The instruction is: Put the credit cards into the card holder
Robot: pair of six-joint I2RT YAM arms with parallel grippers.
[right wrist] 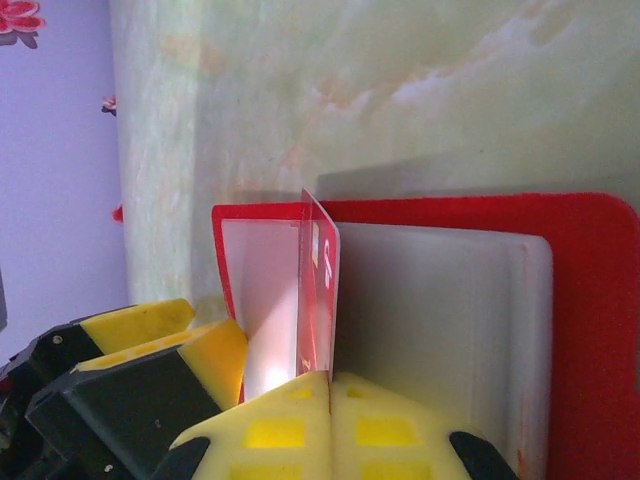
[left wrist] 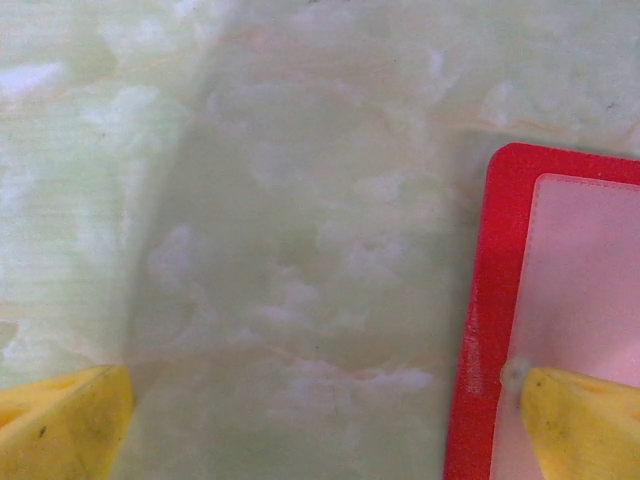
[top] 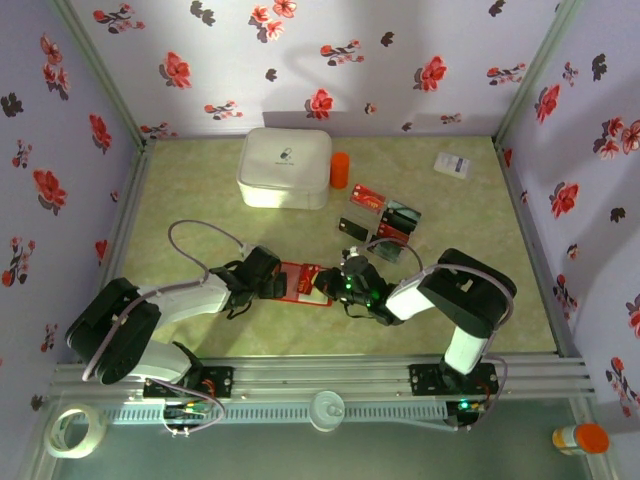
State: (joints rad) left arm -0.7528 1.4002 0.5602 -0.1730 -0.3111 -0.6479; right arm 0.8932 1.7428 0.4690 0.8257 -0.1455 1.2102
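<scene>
Right wrist view showed the right gripper (right wrist: 330, 388) pinching a red card (right wrist: 322, 290) upright over the open card holder (right wrist: 590, 330); the left gripper (left wrist: 320, 395), spread wide, touched its pale inside.

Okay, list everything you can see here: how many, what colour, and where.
card holder: one, red with pale inside, lying open at table centre
held card: one, red, on edge over the holder's pale inside
loose cards: about five, red and dark, beyond the holder to the right
big box: one, white, rounded, back centre
cylinder: one, orange, right beside the big box
small box: one, white with blue print, back right
tape roll: one, pale, near left corner
bottle: one, orange cap, near right corner
left fingers: two, yellow, open, one tip on the holder
right fingers: two, yellow, shut on the held card
</scene>
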